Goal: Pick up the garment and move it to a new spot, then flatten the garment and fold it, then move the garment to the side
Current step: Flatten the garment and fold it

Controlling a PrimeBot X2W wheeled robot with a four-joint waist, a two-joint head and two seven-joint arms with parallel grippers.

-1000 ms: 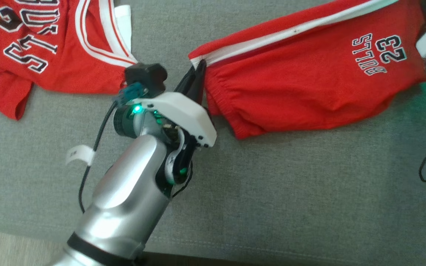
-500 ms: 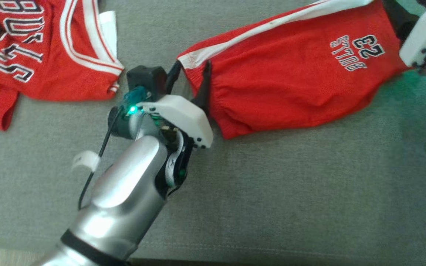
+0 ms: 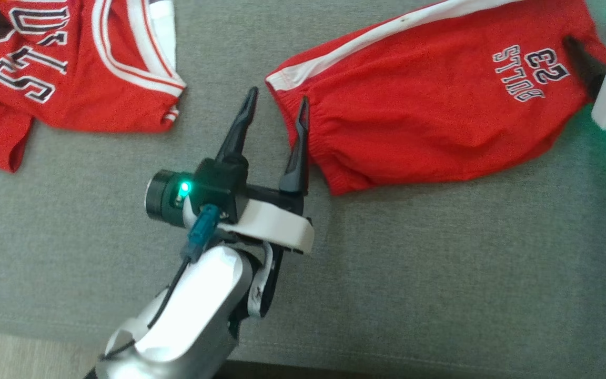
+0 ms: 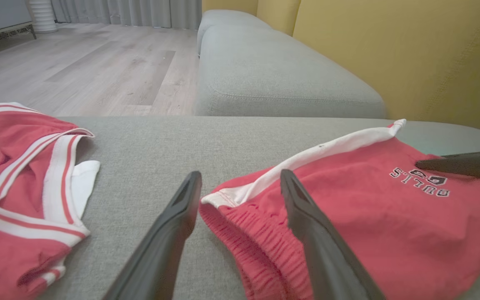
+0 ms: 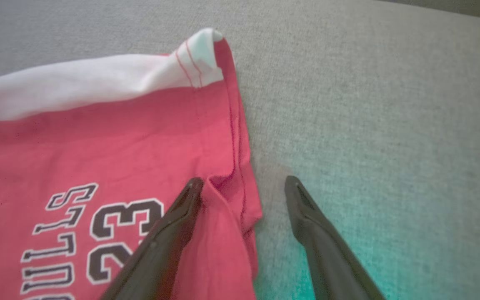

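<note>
The garment is a pair of red shorts (image 3: 424,116) with a white side stripe and "BULLS 23" print, lying flat on the grey sofa seat (image 3: 440,263). My left gripper (image 3: 278,96) stands open at the waistband end. One finger lies over the elastic edge and the other over bare cushion. In the left wrist view the shorts' (image 4: 369,216) white corner sits between the spread fingers of the left gripper (image 4: 240,174). My right gripper (image 3: 589,34) is open at the leg hem. In its wrist view the right gripper (image 5: 244,180) straddles the hem of the shorts (image 5: 98,141), holding nothing.
A red and white jersey (image 3: 71,68) lies at the left of the seat, a hand's width from my left gripper. Beyond the seat stand another grey cushion (image 4: 273,79), a yellow sofa backrest and wooden floor (image 4: 98,71).
Both grippers have gone from shut on the shorts to open, letting go of the waistband corner and the hem. The left wrist has turned and drawn back a little. The head camera shifted.
</note>
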